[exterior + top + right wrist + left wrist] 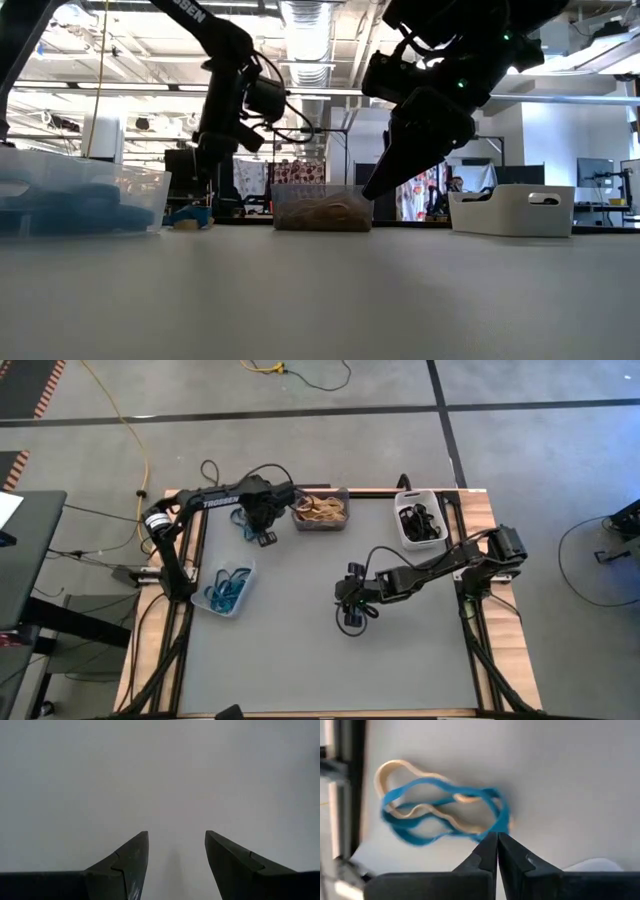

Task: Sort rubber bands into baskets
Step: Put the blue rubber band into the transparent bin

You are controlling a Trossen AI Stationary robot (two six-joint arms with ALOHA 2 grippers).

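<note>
the left gripper point(497, 836), fingers shut above a blue rubber band point(440, 812) tangled with a tan one point(402, 785) at the surface's far left, should grasp it and lift slowly so they separate; the right gripper point(176, 850) waits partly open mid-surface.

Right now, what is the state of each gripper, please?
Left gripper: shut, holding nothing, above the blue rubber band.
Right gripper: open, holding nothing, over bare table.
</note>
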